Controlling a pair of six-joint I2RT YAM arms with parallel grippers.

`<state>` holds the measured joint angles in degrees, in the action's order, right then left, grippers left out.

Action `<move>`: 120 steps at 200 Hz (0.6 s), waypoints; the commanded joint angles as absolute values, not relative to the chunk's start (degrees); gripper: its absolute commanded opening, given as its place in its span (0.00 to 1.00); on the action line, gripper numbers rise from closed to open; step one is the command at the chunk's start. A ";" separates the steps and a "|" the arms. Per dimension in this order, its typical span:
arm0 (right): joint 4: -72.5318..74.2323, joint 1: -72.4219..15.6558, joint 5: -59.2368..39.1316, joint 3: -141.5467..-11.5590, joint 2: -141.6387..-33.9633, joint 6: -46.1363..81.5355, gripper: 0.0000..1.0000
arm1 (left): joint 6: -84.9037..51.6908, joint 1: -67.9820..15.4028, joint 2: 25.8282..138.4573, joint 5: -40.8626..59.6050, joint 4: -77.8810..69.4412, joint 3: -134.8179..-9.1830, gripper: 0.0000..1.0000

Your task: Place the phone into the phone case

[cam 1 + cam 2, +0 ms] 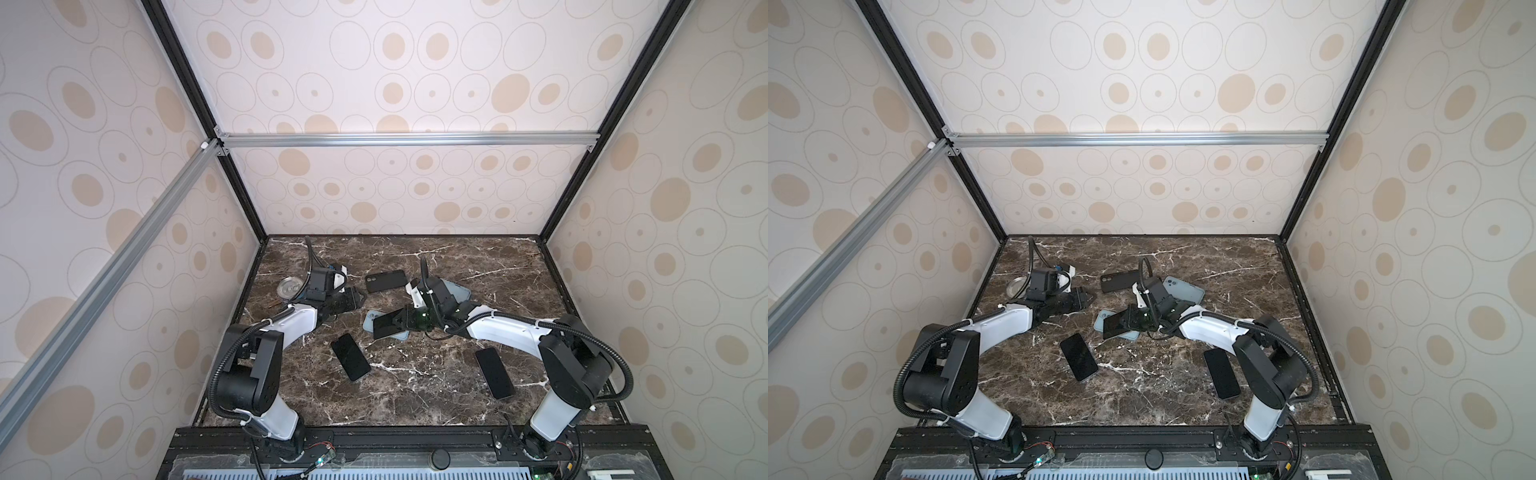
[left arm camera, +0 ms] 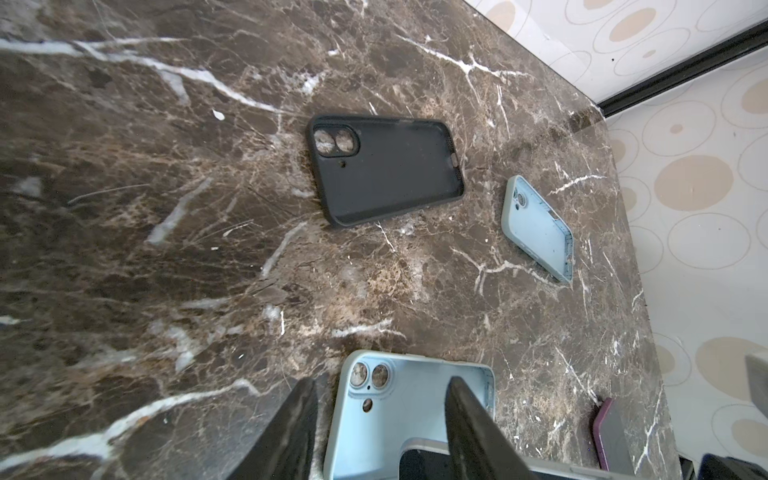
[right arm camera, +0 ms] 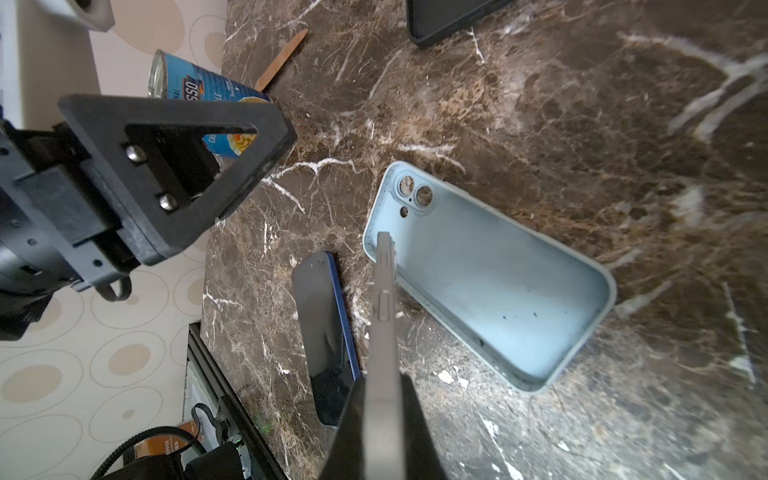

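Two jaws of the right gripper (image 3: 382, 382) clench a slim black phone (image 3: 384, 291) on edge, over the open pale-blue soft case (image 3: 490, 282) mid-table. Phone looks rigid, slick, glass-fronted; I'd grab the side rails. Left gripper (image 2: 381, 380) hangs released, empty, just left, crowding that side; brown marble table (image 3: 582, 124) is barer on the near side.

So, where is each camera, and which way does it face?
Top views: high over the front, looking down at the table; left arm and right arm show.
Left wrist: on its arm, facing the black case past the open left gripper.
Right wrist: on its arm, looking along the phone in the right gripper at the light blue case; the left gripper shows.
Shared: both wrist views show that case.
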<state>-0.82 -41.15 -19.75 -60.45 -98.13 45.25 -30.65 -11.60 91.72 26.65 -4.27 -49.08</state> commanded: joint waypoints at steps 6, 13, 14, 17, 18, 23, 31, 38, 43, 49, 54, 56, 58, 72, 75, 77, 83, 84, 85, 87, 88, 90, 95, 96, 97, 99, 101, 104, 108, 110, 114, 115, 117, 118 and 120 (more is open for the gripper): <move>0.04 -39.00 -23.60 -59.69 -98.11 45.82 0.00 | -30.05 -11.12 92.47 26.36 -4.20 -49.05 0.50; -0.66 -38.60 -23.85 -59.44 -97.85 45.30 0.00 | -30.15 -11.12 92.22 26.53 -4.53 -48.80 0.50; -0.77 -38.46 -23.88 -59.43 -97.79 45.24 0.00 | -30.19 -11.14 92.17 26.58 -4.59 -48.70 0.50; -1.17 -38.35 -23.98 -59.42 -97.68 44.96 0.00 | -30.23 -11.09 92.05 26.62 -4.85 -48.55 0.50; -1.33 -38.29 -23.99 -59.41 -97.62 44.89 0.00 | -30.23 -11.13 91.99 26.63 -4.88 -48.53 0.50; -1.87 -37.96 -24.08 -59.41 -97.42 44.41 0.00 | -30.23 -11.16 91.74 26.59 -5.24 -48.26 0.50; -3.08 -37.56 -24.30 -59.41 -97.13 43.62 0.00 | -30.39 -11.16 91.51 26.37 -5.69 -47.92 0.50; -4.61 -37.02 -24.66 -59.74 -96.96 42.55 0.00 | -30.43 -11.16 91.47 26.20 -5.71 -47.90 0.50; -5.66 -36.76 -24.82 -60.09 -96.86 41.93 0.00 | -30.41 -11.15 91.61 26.19 -5.64 -47.98 0.50; -6.83 -36.46 -24.96 -60.36 -96.81 41.33 0.00 | -30.33 -11.16 91.82 26.40 -5.59 -48.11 0.50; -7.98 -36.16 -25.09 -60.73 -96.69 40.72 0.00 | -30.33 -11.16 92.08 26.60 -5.46 -48.28 0.50; -8.34 -36.02 -25.13 -60.80 -96.64 40.57 0.00 | -30.37 -11.14 92.17 26.62 -5.47 -48.33 0.50; -8.52 -36.03 -25.17 -60.85 -96.61 40.46 0.00 | -30.40 -11.16 92.26 26.63 -5.41 -48.38 0.50; -10.11 -35.61 -24.76 -61.38 -96.09 39.60 0.00 | -30.74 -11.16 92.54 26.63 -5.56 -48.47 0.50; -10.37 -35.65 -24.60 -61.56 -96.01 39.57 0.00 | -30.82 -11.16 92.55 27.42 -5.66 -48.36 0.50; -10.44 -35.61 -24.54 -61.73 -95.99 39.58 0.00 | -30.89 -11.16 92.55 27.97 -5.74 -48.30 0.50; -10.72 -35.64 -24.71 -62.17 -95.98 39.77 0.00 | -31.14 -11.16 92.47 28.26 -6.03 -48.07 0.50; -10.68 -35.66 -24.75 -62.24 -95.98 39.83 0.00 | -31.22 -11.16 92.46 28.28 -6.03 -48.03 0.50; -10.68 -35.66 -24.75 -62.24 -95.98 39.83 0.00 | -31.25 -11.16 92.46 28.29 -6.05 -48.01 0.50; -10.53 -35.72 -25.11 -62.43 -96.05 40.08 0.00 | -31.39 -11.16 92.46 28.23 -6.24 -47.95 0.50; -10.45 -35.75 -25.26 -62.50 -96.10 40.17 0.00 | -31.47 -11.16 92.46 28.27 -6.28 -47.88 0.50; -10.35 -35.74 -25.56 -62.67 -96.18 40.36 0.00 | -31.58 -11.16 92.44 28.36 -6.40 -47.85 0.50; -9.85 -35.92 -26.21 -62.98 -96.36 40.98 0.00 | -31.91 -11.16 92.46 28.54 -6.78 -47.70 0.50; -9.85 -35.92 -26.21 -62.98 -96.36 40.98 0.00 | -32.00 -11.16 92.46 28.55 -6.86 -47.71 0.50; -9.60 -36.01 -26.44 -63.07 -96.40 41.20 0.00 | -32.08 -11.16 92.50 28.60 -6.95 -47.67 0.50; -9.30 -36.09 -26.63 -63.23 -96.48 41.35 0.00 | -32.26 -11.16 92.54 28.77 -7.05 -47.65 0.49; -9.03 -36.25 -26.74 -63.27 -96.50 41.54 0.00 | -32.32 -11.16 92.61 28.95 -7.15 -47.60 0.49; -8.57 -36.51 -26.88 -63.35 -96.58 41.79 0.00 | -32.56 -11.16 92.75 29.16 -7.32 -47.55 0.49; -8.10 -36.82 -26.77 -63.43 -96.64 42.04 0.00 | -32.81 -11.16 92.89 29.47 -7.49 -47.64 0.49; -8.00 -36.91 -26.70 -63.53 -96.66 42.16 0.00 | -32.90 -11.16 92.96 29.63 -7.65 -47.64 0.49; -7.75 -37.28 -26.44 -63.63 -96.76 42.33 0.00 | -33.07 -11.16 93.19 29.88 -7.77 -47.64 0.48; -7.65 -37.41 -26.40 -63.68 -96.76 42.35 0.00 | -33.10 -11.16 93.22 29.88 -7.80 -47.64 0.48; -7.56 -37.47 -26.30 -63.79 -96.81 42.40 0.00 | -33.17 -11.14 93.35 29.99 -7.86 -47.64 0.48; -7.45 -37.67 -26.15 -63.85 -96.89 42.48 0.00 | -33.20 -11.15 93.39 30.03 -7.89 -47.64 0.48; -7.38 -37.83 -26.01 -63.95 -96.97 42.52 0.00 | -33.28 -11.12 93.48 30.12 -7.86 -47.68 0.48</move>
